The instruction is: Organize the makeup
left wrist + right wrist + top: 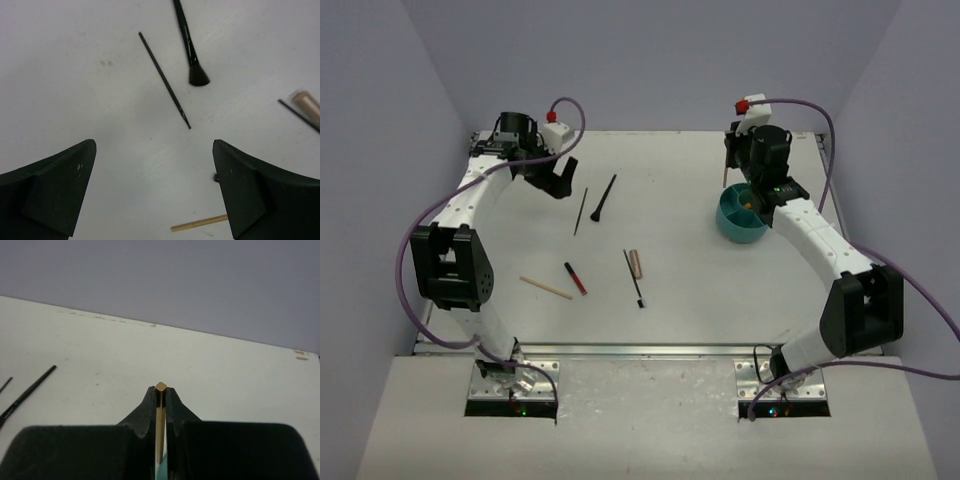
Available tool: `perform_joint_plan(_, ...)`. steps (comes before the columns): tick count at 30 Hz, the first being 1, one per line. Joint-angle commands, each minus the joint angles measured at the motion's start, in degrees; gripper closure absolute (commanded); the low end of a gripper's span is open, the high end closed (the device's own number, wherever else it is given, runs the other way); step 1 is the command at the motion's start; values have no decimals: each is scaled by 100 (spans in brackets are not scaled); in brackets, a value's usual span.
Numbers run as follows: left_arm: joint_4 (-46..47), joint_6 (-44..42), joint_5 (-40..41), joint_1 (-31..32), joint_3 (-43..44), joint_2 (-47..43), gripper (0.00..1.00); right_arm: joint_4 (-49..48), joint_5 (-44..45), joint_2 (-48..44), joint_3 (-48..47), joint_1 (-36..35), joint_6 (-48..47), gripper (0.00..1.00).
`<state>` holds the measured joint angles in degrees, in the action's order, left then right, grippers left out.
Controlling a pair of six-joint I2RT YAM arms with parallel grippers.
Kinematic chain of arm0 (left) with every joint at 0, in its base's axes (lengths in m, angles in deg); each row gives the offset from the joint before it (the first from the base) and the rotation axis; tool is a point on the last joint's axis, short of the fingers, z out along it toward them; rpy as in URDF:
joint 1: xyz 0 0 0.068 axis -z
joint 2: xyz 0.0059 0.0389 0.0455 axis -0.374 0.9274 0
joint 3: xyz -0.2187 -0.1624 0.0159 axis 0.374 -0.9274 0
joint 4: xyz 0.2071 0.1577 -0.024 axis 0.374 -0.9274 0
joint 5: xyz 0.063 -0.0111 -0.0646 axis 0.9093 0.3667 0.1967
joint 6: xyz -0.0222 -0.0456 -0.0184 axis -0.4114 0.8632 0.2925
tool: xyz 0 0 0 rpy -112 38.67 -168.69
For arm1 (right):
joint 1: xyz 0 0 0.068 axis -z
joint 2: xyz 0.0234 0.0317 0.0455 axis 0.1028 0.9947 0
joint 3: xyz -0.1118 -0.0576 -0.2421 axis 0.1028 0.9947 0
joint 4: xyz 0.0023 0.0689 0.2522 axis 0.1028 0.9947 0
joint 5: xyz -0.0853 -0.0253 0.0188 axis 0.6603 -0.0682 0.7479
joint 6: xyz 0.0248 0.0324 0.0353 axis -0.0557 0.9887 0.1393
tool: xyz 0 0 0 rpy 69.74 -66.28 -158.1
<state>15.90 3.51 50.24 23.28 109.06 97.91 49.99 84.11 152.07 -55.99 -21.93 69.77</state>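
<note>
Currently the task reads as partly done — most of the makeup lies loose on the table [700,300].

1. Left side. The left gripper [155,190] hangs over the far-left part of the table with its jaws spread wide and nothing between them.
2. Left of centre. A loose wooden stick [546,288] and a red-black pencil [576,278] lie near each other toward the near edge. They are apart and neither is sorted.
3. Centre. A thin black wand [581,211] and a flared black brush [604,197] lie just beside each other, to the right of the left gripper. Nearer the arms, a second thin black brush [634,278] lies right beside a beige tube [636,263]. Whether those two touch cannot be told.
4. Right side. A teal container [728,228] stands near the right edge, and an orange piece [748,203] shows inside it. Which compartment holds it is not clear, and no green discs can be made out.
5. The right gripper [160,390] is clamped on a held wooden stick [159,425], which stands upright just beside the container's far-left rim in the top view.

Judgement: one item is in transit and at least one is stowed. Six pieces on the table are left to collect — the stick in the right gripper looks closest to being placed.
</note>
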Motion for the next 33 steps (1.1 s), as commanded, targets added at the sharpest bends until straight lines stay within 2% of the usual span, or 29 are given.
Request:
perform_joint_plan(1, 23, -2016, 736, 98, -798, -613, 0, -446, 360, 57, 256, 180, -464, 100)
perform_joint_plan(6, 105, -3529, 702, 97, -2191, -1021, 0, -570, 375, 361, 274, 244, -398, 100)
perform_joint_plan(11, -182, -4260, 349, 117, -2716, -1254, 1, -728, 449, 432, 559, 264, -169, 100)
perform_joint_plan(18, -21, -5008, 647, 469, -3462, -1336, 2, -869, 412, 654, 937, 318, 369, 99)
perform_joint_plan(19, 7, -5077, 663, 509, -3502, -1345, 3, -862, 414, 647, 964, 333, 426, 95)
perform_joint_plan(21, 3, -5244, 733, 536, -3601, -1306, 6, -852, 348, 637, 962, 346, 480, 74)
perform_joint_plan(22, 3, -5254, 737, 537, -3630, -1288, 8, -820, 313, 628, 961, 346, 483, 73)
perform_joint_plan(23, 9, -5321, 831, 537, -3687, -1259, 11, -715, 255, 607, 901, 346, 469, 63)
perform_joint_plan(25, 0, -5465, 926, 542, -3793, -1202, 15, -563, 205, 542, 806, 346, 417, 50)
perform_joint_plan(27, -88, -5724, 1114, 568, -3908, -1167, 18, -467, 143, 478, 741, 346, 367, 45)
perform_joint_plan(31, -262, -6087, 1474, 615, -4239, -1085, 27, -305, -43, 323, 631, 346, 251, 44)
perform_joint_plan(33, -419, -6189, 1454, 620, -4261, -1118, 27, -245, -91, 237, 619, 346, 228, 44)
